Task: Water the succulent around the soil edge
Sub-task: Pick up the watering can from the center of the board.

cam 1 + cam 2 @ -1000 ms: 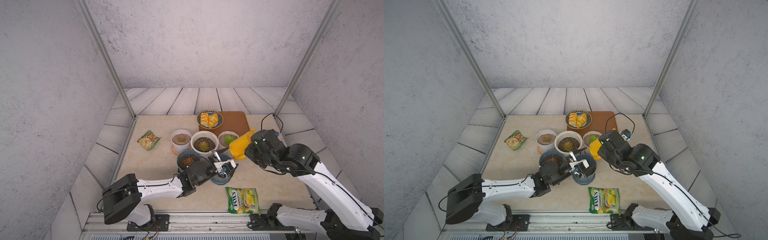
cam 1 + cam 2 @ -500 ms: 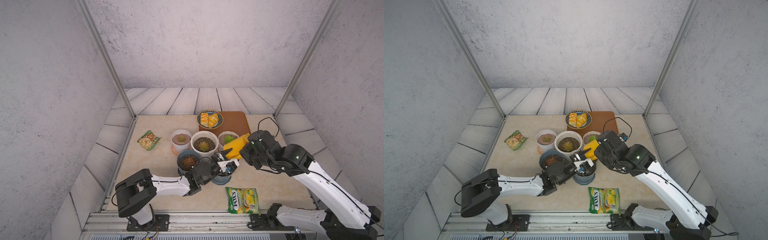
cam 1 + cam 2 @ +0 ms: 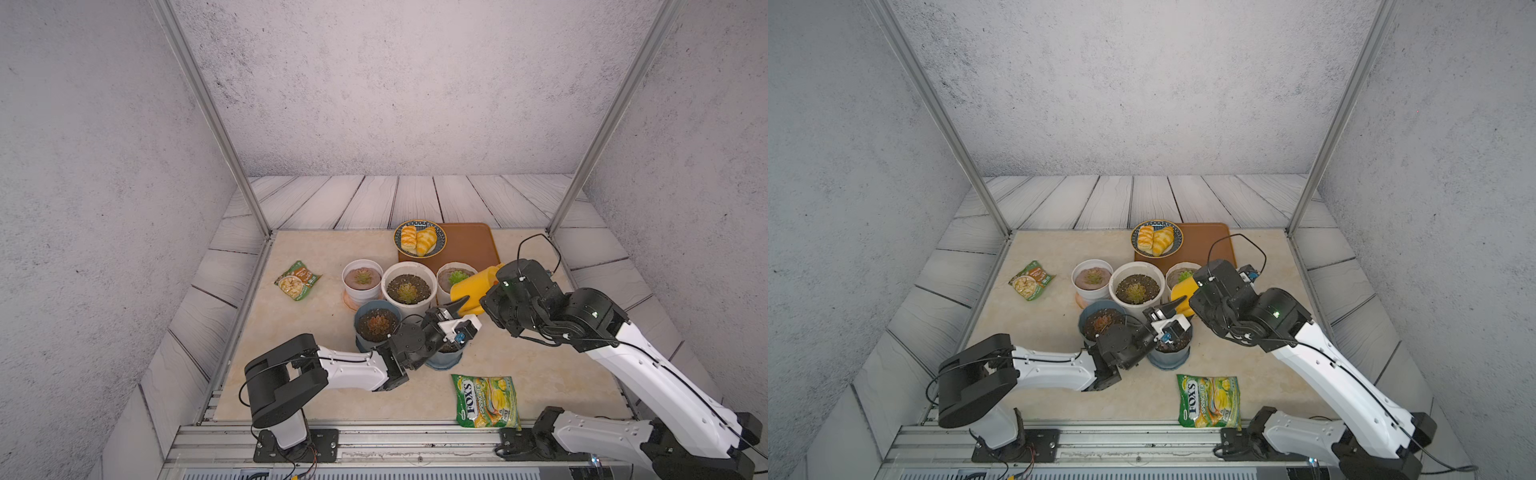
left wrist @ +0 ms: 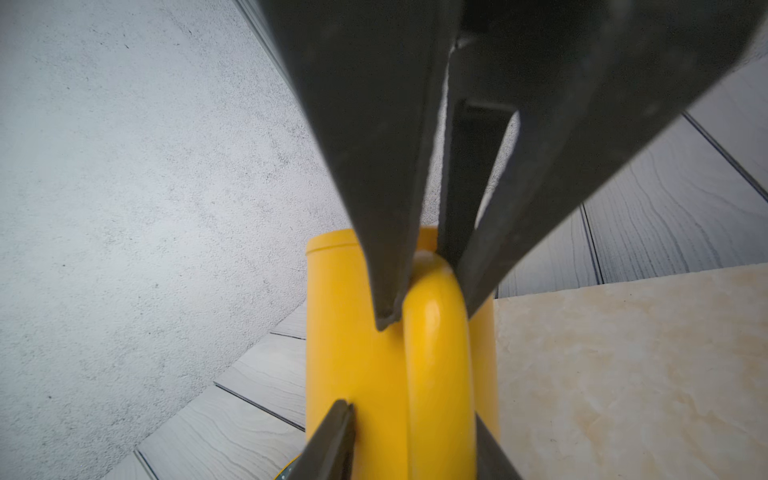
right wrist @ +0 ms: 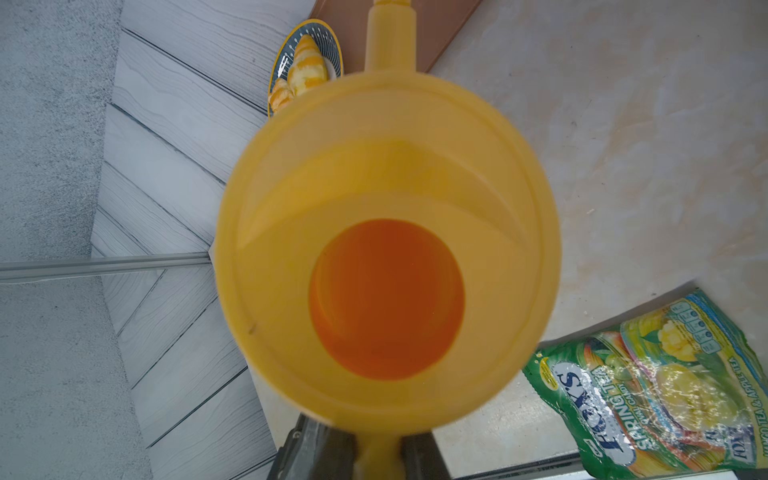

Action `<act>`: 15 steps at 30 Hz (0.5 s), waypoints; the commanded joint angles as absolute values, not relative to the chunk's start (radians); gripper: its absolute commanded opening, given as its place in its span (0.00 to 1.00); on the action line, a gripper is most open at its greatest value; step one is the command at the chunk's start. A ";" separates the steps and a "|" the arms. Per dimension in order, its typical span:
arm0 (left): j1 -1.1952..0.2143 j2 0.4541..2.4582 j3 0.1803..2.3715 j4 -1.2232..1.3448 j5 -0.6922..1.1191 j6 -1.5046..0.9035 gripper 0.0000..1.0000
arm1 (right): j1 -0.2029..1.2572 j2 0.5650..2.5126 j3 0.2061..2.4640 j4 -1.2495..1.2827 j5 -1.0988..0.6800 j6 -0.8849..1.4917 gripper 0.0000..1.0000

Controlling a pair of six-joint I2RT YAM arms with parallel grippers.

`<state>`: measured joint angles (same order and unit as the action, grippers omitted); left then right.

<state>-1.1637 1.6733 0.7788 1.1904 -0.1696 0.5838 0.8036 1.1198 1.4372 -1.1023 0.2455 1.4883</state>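
Note:
A yellow watering can (image 3: 471, 286) (image 3: 1183, 291) hangs tilted just in front of the right-hand white pot (image 3: 456, 277). My right gripper (image 3: 486, 297) (image 5: 378, 453) is shut on its handle (image 4: 436, 353). My left gripper (image 3: 459, 305) (image 4: 411, 411) reaches up from over a blue pot (image 3: 446, 353) and straddles the same handle. It is open, with a gap beside one of its fingers (image 4: 332, 440). In the right wrist view the can's inside (image 5: 386, 249) looks empty. Succulents grow in another blue pot (image 3: 377, 324) and two more white pots (image 3: 408, 289) (image 3: 362, 279).
A plate of pastries (image 3: 419, 239) sits on a brown tray (image 3: 469, 245) at the back. A green snack bag (image 3: 297, 280) lies to the left. A Fox's candy bag (image 3: 486, 401) lies at the front, near the right arm's base.
The right arm has brought the watering can left and down to the left gripper. The left gripper has reached up and narrowed its jaws around the handle.

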 commanded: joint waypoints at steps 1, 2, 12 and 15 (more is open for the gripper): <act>-1.173 1.692 0.810 1.229 -0.158 0.588 0.37 | 0.820 1.106 1.430 -1.055 0.181 1.488 0.00; -1.174 1.693 0.808 1.237 -0.150 0.590 0.35 | 0.821 1.105 1.430 -1.050 0.179 1.487 0.00; -1.193 1.666 0.775 1.293 -0.152 0.596 0.00 | 0.820 1.092 1.400 -1.034 0.199 1.463 0.00; -1.201 1.625 0.759 1.290 -0.175 0.589 0.00 | 0.820 1.080 1.376 -0.994 0.236 1.347 0.05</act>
